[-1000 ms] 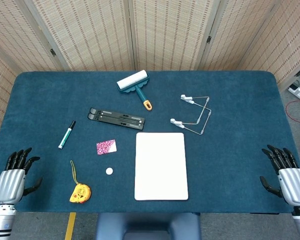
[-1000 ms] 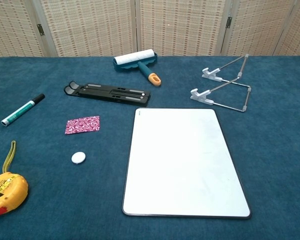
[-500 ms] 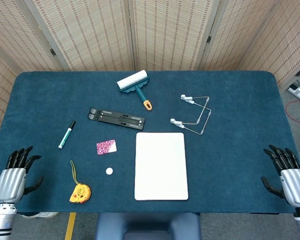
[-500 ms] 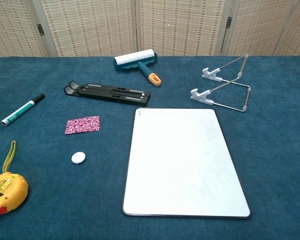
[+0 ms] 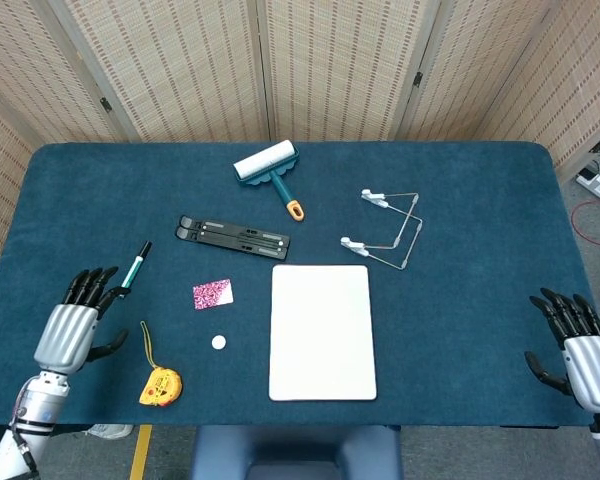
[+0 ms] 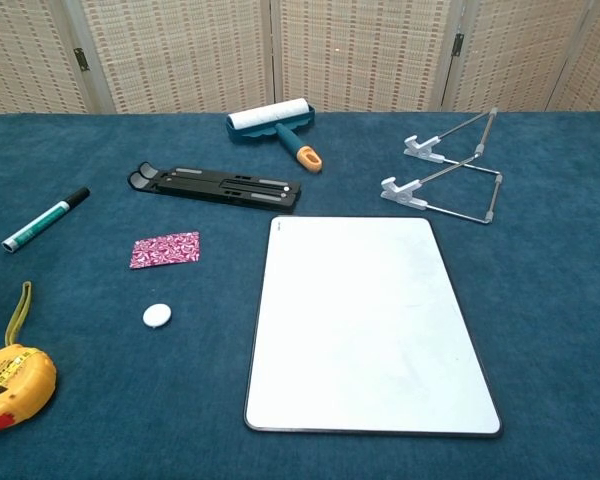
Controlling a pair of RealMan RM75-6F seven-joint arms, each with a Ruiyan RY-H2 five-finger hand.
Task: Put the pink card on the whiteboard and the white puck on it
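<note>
The pink patterned card [image 5: 212, 294] [image 6: 165, 249] lies flat on the blue table, left of the whiteboard [image 5: 322, 331] [image 6: 365, 322]. Just below the card sits the small white puck [image 5: 219, 342] [image 6: 157, 315]. Nothing rests on the whiteboard. My left hand [image 5: 72, 329] hovers over the table's left side, fingers spread and holding nothing, well left of the card. At the far right edge my right hand [image 5: 578, 350] is also open and empty. The chest view shows neither hand clearly.
A green marker [image 5: 133, 269] lies just beyond my left hand's fingertips. A yellow tape measure [image 5: 158, 383] sits near the front edge. Further back are a black folding stand [image 5: 233, 236], a lint roller [image 5: 271, 170] and a wire stand [image 5: 385, 230].
My left hand has moved inward and forward over the table, toward the marker and card. The right hand has barely moved. No object has shifted.
</note>
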